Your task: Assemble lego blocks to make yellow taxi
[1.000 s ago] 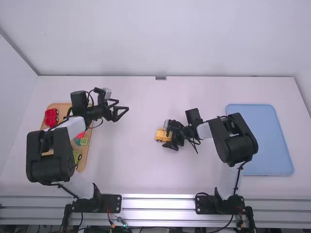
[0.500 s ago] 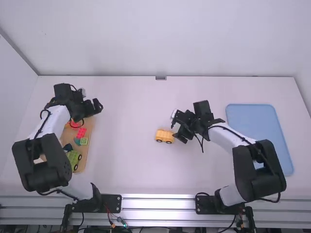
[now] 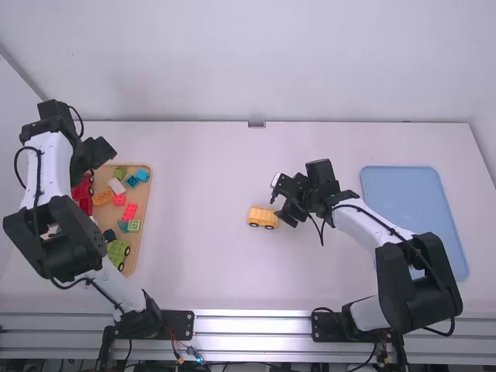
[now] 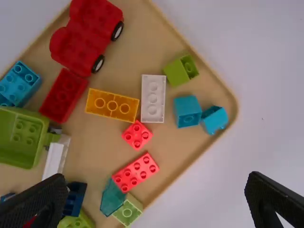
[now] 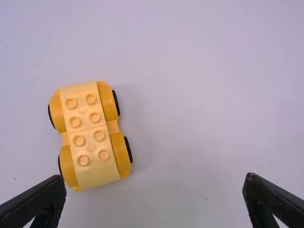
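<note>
Jaws spread both sides; your right pair has left the yellow chassis, your left swung to ten o'clock by the tray, likely fetching more

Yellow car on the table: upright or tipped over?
Upright: the yellow car stands on its wheels, with its studs facing up.

High rear view, closer wrist views, all downward
</note>
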Robot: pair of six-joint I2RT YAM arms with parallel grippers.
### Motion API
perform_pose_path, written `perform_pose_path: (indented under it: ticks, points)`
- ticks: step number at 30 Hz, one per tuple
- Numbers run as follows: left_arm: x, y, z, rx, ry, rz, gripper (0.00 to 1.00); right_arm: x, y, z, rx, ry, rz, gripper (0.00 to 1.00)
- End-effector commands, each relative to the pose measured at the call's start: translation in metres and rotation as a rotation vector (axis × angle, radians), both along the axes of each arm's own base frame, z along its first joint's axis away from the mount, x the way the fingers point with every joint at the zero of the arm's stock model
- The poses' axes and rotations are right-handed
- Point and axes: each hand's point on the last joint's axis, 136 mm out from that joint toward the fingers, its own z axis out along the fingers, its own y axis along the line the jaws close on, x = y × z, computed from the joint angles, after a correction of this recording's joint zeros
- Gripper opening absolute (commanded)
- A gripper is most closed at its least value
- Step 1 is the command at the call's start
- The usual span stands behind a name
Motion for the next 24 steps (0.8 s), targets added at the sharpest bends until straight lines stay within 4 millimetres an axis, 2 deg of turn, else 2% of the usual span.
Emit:
perform_pose_path:
  ticks: [1,7,10,12,15,19,24]
  points:
    - [0.011,0.010,-0.011,-0.033,0.037,0.014,0.99,-0.001,0.001,0.004,-0.007,-0.016,-0.002,0.98]
    - [0.024,0.025,-0.047,-0.097,0.134,0.030,0.99,0.000,0.003,0.005,-0.005,-0.023,0.002,0.98]
    - [0.033,0.024,-0.057,-0.138,0.108,0.138,0.99,-0.001,0.003,0.005,-0.006,-0.021,0.002,0.98]
    - [0.022,0.022,-0.064,-0.207,0.118,0.417,0.99,-0.002,0.003,0.004,-0.008,-0.014,0.002,0.98]
    - [0.011,0.020,-0.070,-0.242,0.145,0.583,0.99,-0.003,0.003,0.003,-0.009,-0.010,0.002,0.98]
    - [-0.002,0.028,-0.086,-0.175,0.180,0.666,0.99,-0.003,0.003,0.004,-0.009,-0.012,0.004,0.98]
    - [-0.005,0.031,-0.105,-0.174,0.174,0.695,0.99,-0.002,0.003,0.004,-0.008,-0.012,0.002,0.98]
